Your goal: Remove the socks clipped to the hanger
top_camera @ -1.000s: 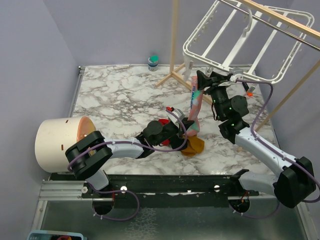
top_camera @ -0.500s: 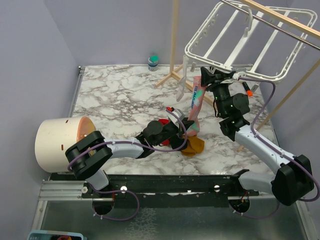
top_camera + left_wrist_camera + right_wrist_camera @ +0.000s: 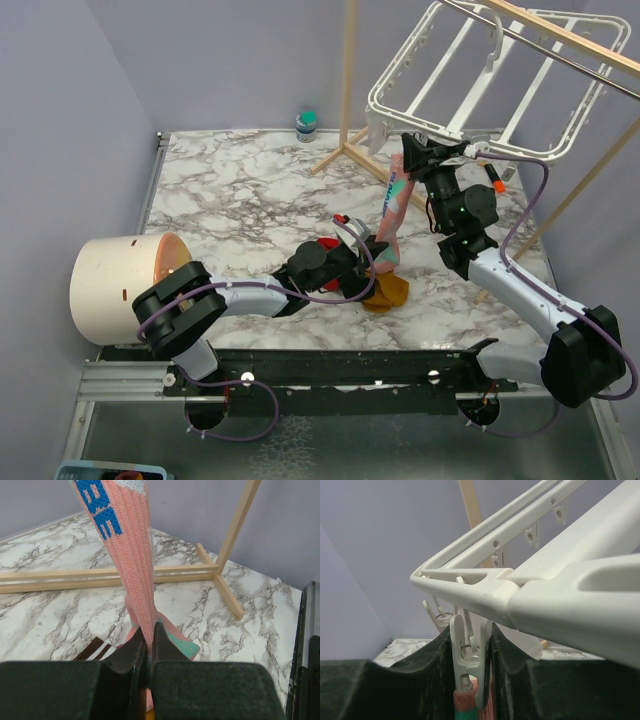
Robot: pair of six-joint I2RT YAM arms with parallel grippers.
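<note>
Gripping state, left arm: the left gripper (image 3: 149,639) is pressed together on the lower part of a pink sock (image 3: 135,555), with the fabric pinched between the two fingertips well above the table (image 3: 240,190). From this grip the sock runs taut up to the hanger (image 3: 570,595).

Gripping state, right arm: the right gripper (image 3: 471,652) is at the near left corner of the hanger. Its fingers (image 3: 432,672) bracket a white clip (image 3: 469,667) and bear on both levers. The ribbed pink cuff sits in the jaws of that clip, directly below the fingers.

Markings: blue block characters are knitted into the pink sock's leg. In the left wrist view they appear sideways and cut off by the frame edge; two shapes resembling "B" and "E" can be made out, the rest cannot be read. A teal patch marks the foot end.

Location of remaining items:
- A mustard sock (image 3: 390,293), a red sock (image 3: 326,244) and a maroon-and-white striped sock (image 3: 97,652) lie heaped on the table beside the left gripper.
- The hanger hangs tilted from a wooden rack (image 3: 235,525) at the far right.
- A cream tub (image 3: 110,285) lies on its side at the near left.
- A small teal-lidded jar (image 3: 307,122) stands at the far edge; its label is too small to read.
</note>
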